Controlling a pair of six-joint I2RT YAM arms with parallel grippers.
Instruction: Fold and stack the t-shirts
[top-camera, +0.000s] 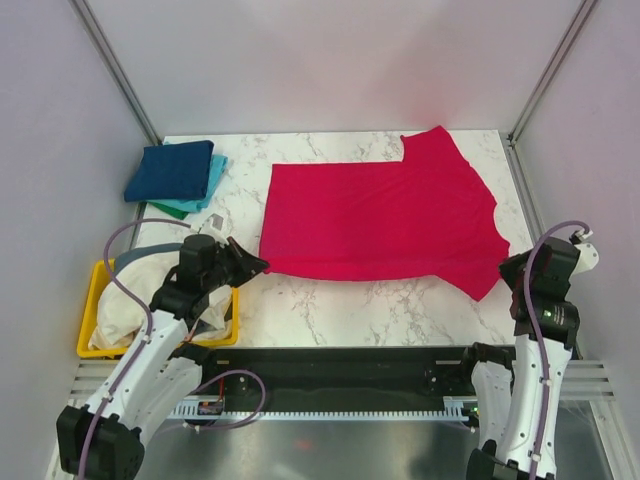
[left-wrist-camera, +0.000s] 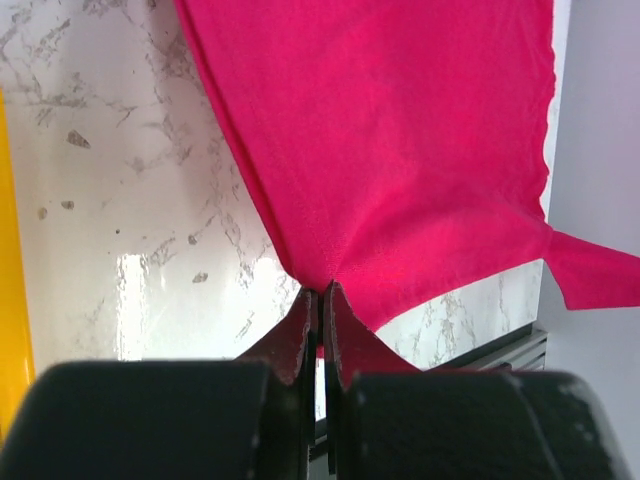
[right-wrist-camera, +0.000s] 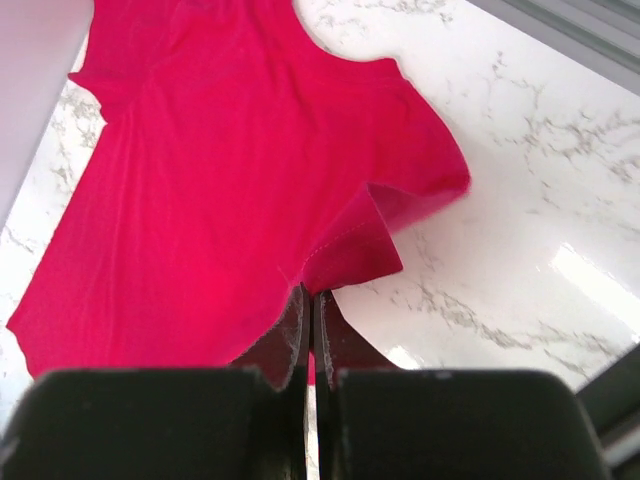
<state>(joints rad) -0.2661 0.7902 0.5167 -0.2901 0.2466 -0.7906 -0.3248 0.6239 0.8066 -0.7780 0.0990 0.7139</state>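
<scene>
1 red t-shirt (top-camera: 380, 215): spread out, its near edge held up off the marble counter (top-camera: 330, 310), centre to right, with 1 sleeve reaching the far edge.
Left jaws: pressed together, pinching its near-left corner.
Right jaws: pressed together, pinching its near-right corner. Their tips are hidden under the wrist in the top view.
1 navy folded shirt (top-camera: 170, 170) lies on 1 teal folded shirt (top-camera: 195, 205), far left; the teal one is mostly covered.
1 yellow bin (top-camera: 92, 300), near left, holds pale cloth (top-camera: 125, 300); the left arm (top-camera: 160, 340) hides part of both.
</scene>
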